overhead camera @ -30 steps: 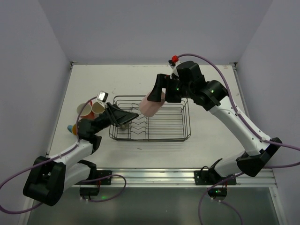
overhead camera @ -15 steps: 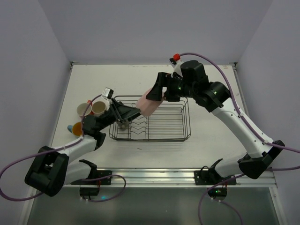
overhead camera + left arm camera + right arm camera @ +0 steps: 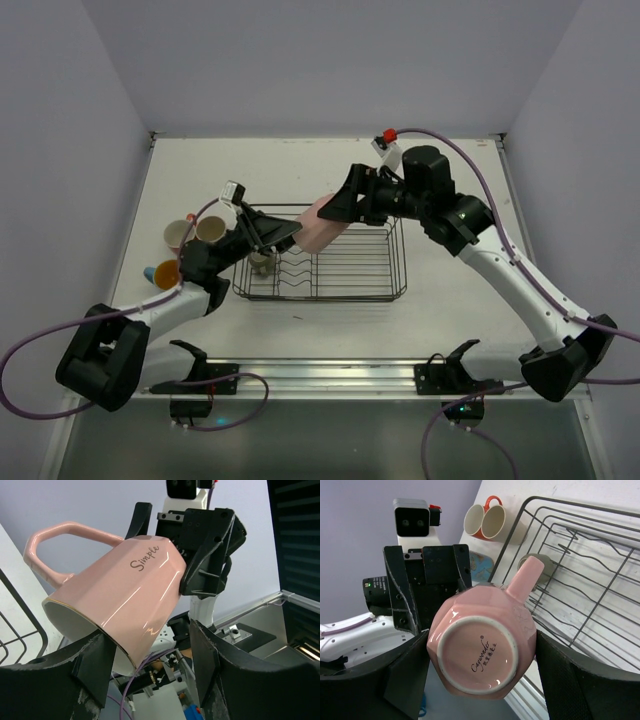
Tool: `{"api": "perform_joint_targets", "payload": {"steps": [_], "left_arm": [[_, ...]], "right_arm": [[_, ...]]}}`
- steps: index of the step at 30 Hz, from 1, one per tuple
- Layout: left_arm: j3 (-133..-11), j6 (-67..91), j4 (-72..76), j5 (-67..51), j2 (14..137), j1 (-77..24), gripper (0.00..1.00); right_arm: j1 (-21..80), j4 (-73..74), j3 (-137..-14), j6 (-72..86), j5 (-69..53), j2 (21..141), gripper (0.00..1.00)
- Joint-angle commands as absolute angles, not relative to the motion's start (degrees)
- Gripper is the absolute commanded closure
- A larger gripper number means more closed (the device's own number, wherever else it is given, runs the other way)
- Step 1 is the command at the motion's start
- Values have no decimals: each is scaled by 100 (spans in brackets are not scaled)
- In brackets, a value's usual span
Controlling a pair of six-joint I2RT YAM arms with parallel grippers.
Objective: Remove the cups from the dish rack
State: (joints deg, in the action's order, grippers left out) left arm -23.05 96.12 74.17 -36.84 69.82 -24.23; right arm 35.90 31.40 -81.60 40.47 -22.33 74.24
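I see my right gripper (image 3: 338,206) clamped on the pink mug (image 3: 318,224), which is glossy, faceted, white inside and lettered "Simple". It hangs tilted over the dish rack (image 3: 320,297) at its 12 o'clock edge. My left gripper (image 3: 286,236) is spread wide around its rim.

Pink mug (image 3: 125,595) close before spread left fingers (image 3: 95,675)
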Motion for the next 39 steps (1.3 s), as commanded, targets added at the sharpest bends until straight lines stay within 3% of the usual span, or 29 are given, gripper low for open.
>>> {"api": "perform_joint_targets", "payload": {"steps": [1, 17, 39], "left_arm": [[-2461, 9860, 9421, -3507, 7049, -2470, 38], [-2435, 10380, 9773, -2980, 6874, -2672, 47], [-2197, 10547, 8965, -2927, 6557, -2812, 55]], "right_arm": [[3349, 1575, -7753, 4534, -3048, 6909, 100], [3261, -1062, -6100, 5054, -3287, 6346, 100], [3173, -1002, -6047, 4518, -3261, 6311, 100]]}}
